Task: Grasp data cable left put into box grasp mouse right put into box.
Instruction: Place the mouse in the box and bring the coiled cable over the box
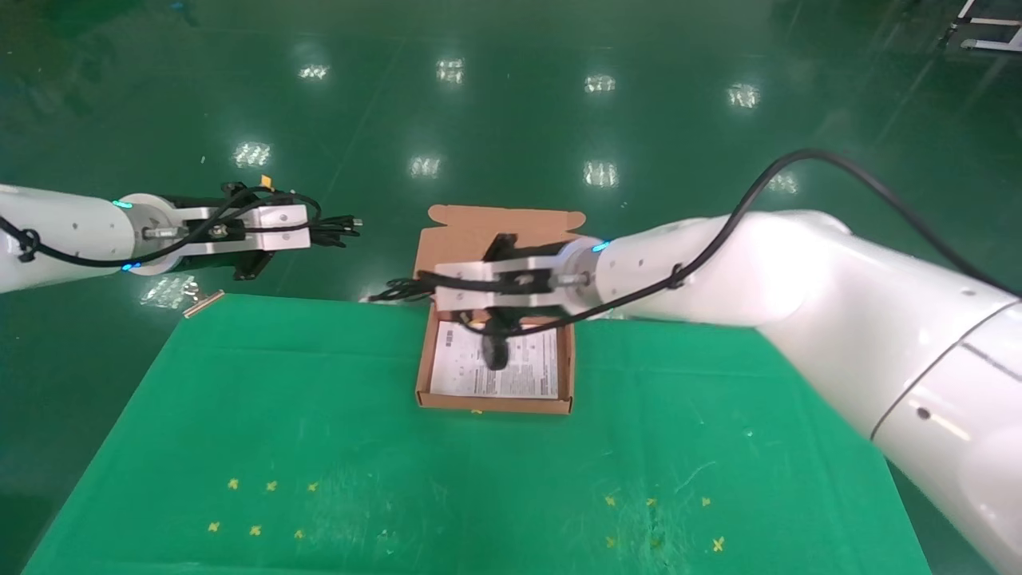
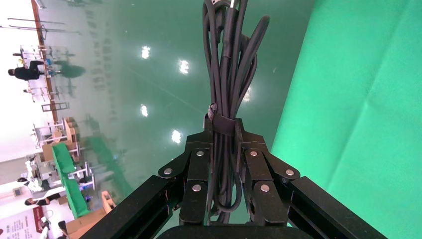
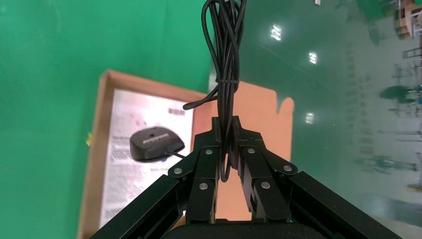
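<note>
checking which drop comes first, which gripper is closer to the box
Right. The right gripper hangs directly over the box, shut on the mouse's cord with the mouse dangling above it. The left gripper, shut on the data cable, is off past the table's far-left edge.

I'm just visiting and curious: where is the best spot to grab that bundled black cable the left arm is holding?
Probably where the left gripper already holds the data cable: across its narrow width, at the small band tying the strands. There the loops are pinched together, so closing from both sides catches the whole bundle instead of a loose strand.
</note>
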